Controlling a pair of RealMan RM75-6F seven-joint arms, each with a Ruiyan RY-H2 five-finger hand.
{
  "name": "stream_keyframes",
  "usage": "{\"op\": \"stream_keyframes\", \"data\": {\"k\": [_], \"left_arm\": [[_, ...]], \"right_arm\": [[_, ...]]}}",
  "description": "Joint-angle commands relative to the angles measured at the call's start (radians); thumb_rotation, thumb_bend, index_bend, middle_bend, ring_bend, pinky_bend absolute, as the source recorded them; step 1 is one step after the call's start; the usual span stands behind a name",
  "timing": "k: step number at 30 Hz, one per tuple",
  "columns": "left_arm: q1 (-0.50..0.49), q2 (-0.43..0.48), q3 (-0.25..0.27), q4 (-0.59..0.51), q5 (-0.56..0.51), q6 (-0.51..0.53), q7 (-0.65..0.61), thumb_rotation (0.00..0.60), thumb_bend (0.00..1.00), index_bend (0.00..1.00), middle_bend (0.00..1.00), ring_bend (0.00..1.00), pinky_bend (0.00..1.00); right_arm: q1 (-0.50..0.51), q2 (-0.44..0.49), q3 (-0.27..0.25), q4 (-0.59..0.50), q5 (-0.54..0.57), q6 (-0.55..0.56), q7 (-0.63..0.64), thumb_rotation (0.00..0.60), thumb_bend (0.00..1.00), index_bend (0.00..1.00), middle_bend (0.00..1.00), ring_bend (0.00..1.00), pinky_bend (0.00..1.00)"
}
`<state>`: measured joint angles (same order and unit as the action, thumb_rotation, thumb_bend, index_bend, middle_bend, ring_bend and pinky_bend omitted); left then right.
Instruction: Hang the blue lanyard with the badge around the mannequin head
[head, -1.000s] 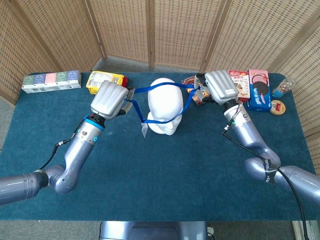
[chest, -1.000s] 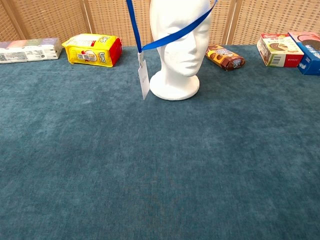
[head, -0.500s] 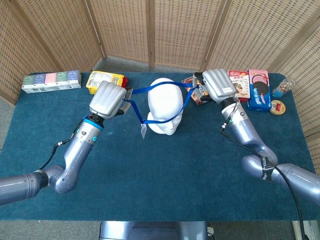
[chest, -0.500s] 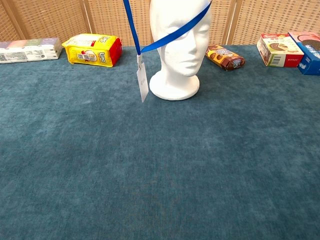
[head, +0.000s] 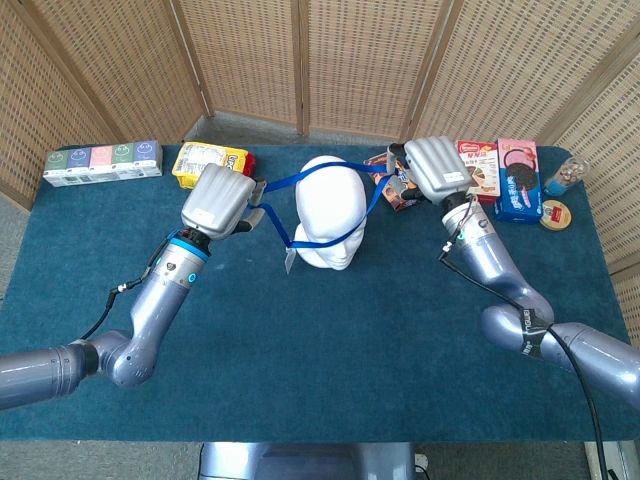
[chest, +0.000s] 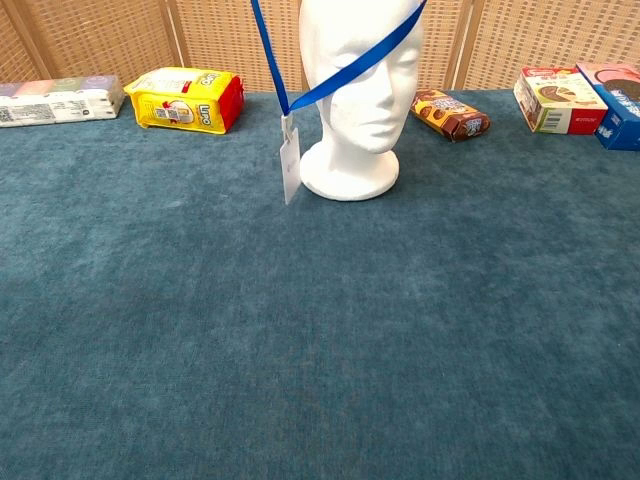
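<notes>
A white mannequin head (head: 331, 212) (chest: 358, 90) stands upright at the middle back of the blue table. The blue lanyard (head: 318, 178) (chest: 352, 66) is stretched over and around it, one strand across the crown and one across the face. My left hand (head: 220, 200) holds its left end beside the head. My right hand (head: 432, 170) holds its right end on the other side. The white badge (chest: 290, 164) (head: 289, 261) dangles at the head's left side, just above the table. Neither hand shows in the chest view.
A yellow snack pack (head: 209, 163) (chest: 186, 99) lies behind my left hand. A row of tissue packs (head: 103, 164) sits far left. A brown biscuit pack (chest: 450, 113), red and blue boxes (head: 505, 172) and a small jar (head: 564, 177) crowd the back right.
My right hand has shifted slightly left and back, towards the head. The badge has swung a little right, closer to the head's base. My left hand has barely moved.
</notes>
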<state>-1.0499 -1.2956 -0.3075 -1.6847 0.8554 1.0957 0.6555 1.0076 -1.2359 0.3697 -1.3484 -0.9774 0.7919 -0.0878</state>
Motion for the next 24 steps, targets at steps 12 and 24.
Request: {"op": "stream_keyframes", "data": {"k": [12,24], "left_arm": [[-0.014,0.005,0.007,-0.009,-0.032,-0.005,0.034,0.520,0.30,0.62,1.00,1.00,1.00],[-0.016,0.016,0.012,-0.013,-0.053,0.002,0.047,0.516,0.26,0.60,1.00,1.00,1.00]], "right_arm": [[0.009,0.015,-0.012,0.002,0.030,-0.031,-0.022,0.600,0.39,0.65,1.00,1.00,1.00],[0.017,0.034,-0.014,-0.016,0.056,-0.057,-0.025,0.600,0.38,0.63,1.00,1.00,1.00]]}}
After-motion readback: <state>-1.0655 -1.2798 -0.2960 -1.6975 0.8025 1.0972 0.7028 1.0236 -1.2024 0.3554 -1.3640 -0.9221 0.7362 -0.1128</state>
